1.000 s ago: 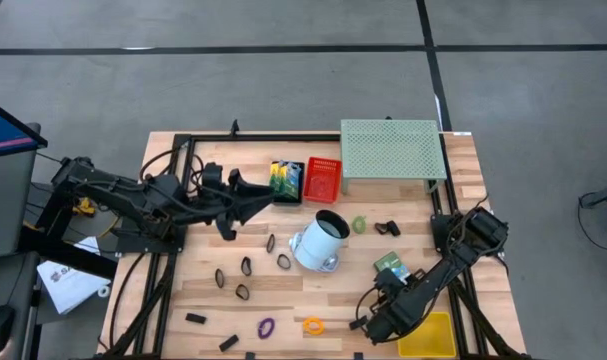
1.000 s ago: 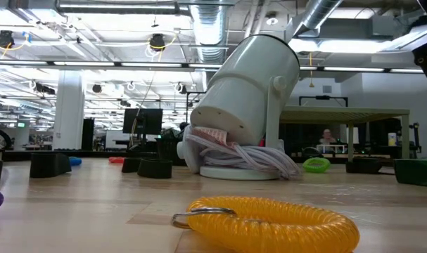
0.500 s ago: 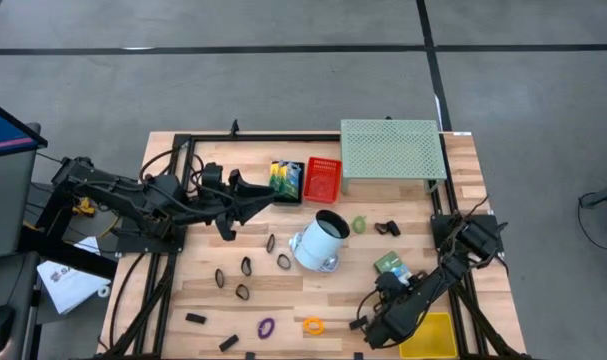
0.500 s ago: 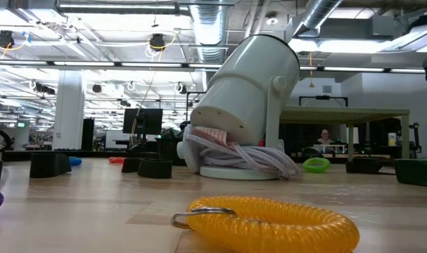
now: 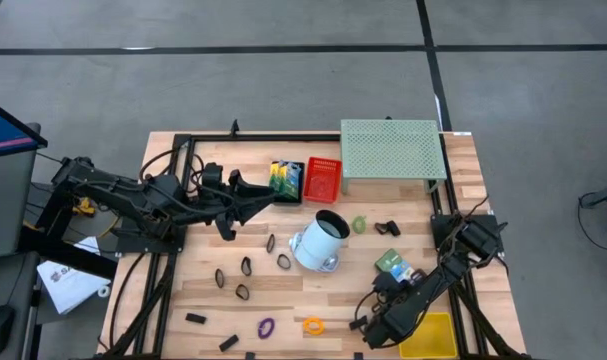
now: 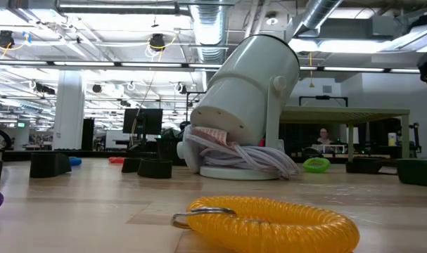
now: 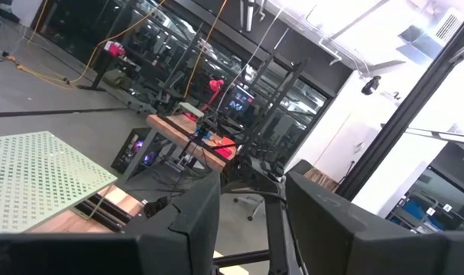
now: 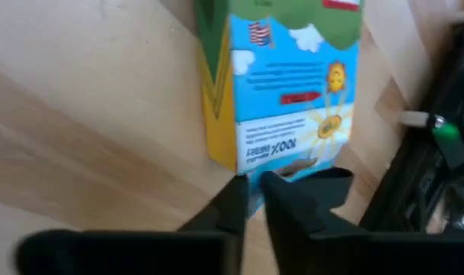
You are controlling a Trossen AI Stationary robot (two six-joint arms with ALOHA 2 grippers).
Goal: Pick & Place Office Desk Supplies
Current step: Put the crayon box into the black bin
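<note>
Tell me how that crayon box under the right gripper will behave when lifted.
The crayon box looks like thin printed card, so probably light and easily dented. The right gripper is pinching just one end edge, so the box may swing or droop as it rises. Its glossy print could let it slip from so narrow a hold.

Both arms are dark, nearly black, built from chunky jointed segments. The left arm (image 5: 173, 200) carries loops of black cable along its links, with a small yellow fitting near its base at the 9 o'clock edge of the table. The right arm (image 5: 433, 290), toward 4 o'clock, is the same dark colour, with black cable curling beside its lower link. In the left wrist view its fingers (image 7: 339, 229) are broad, matt black, flat-sided blocks with angled tops. In the right wrist view the fingers (image 8: 293, 206) are black and taper to narrow tips.
</note>
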